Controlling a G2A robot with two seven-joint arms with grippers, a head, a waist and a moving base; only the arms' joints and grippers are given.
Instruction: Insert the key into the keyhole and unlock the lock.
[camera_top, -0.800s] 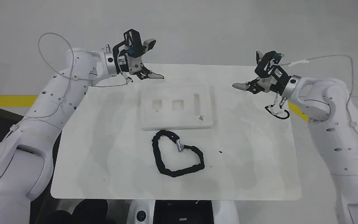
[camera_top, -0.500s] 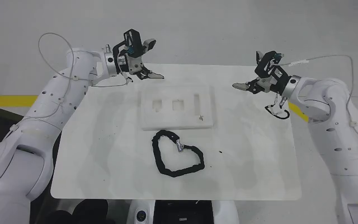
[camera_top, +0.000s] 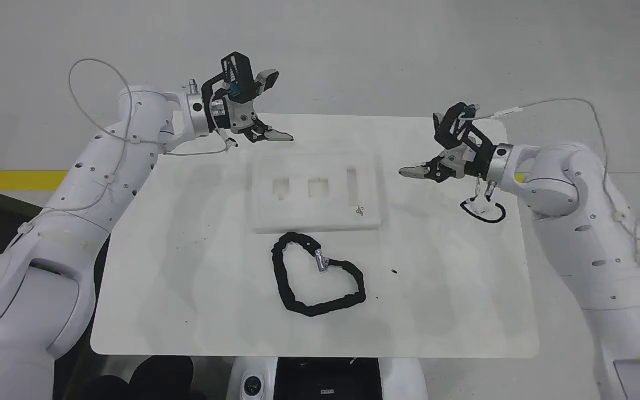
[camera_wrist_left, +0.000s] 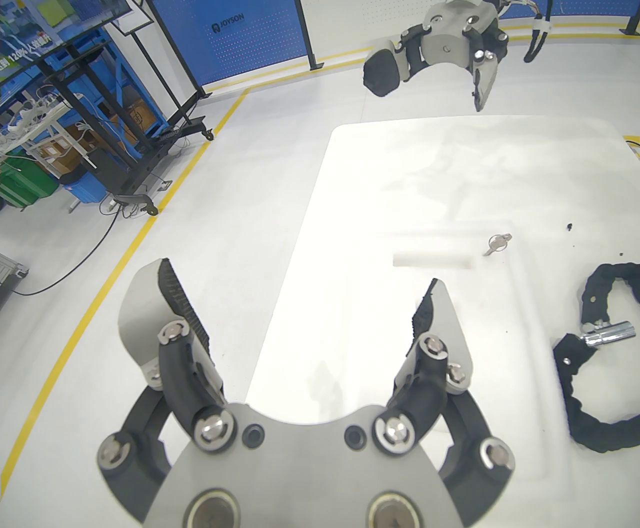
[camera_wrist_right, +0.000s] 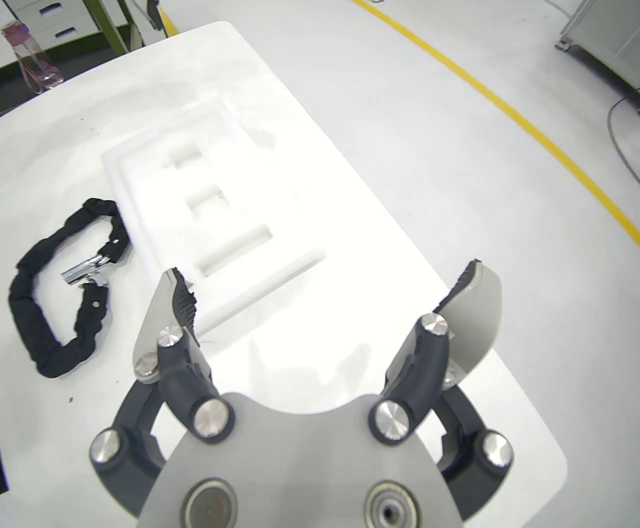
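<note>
Resting on tray (camera_top: 300, 212), key (camera_top: 358, 210) lies apart from right gripper (camera_top: 410, 172).

bright glare bleaches the white table (camera_wrist_left: 450, 165).

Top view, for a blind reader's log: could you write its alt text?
A black chain lock lies looped on a white table, beside a foam tray with a small key on its corner. The left gripper and right gripper hang open at the table's far side, flanking the tray.
</note>
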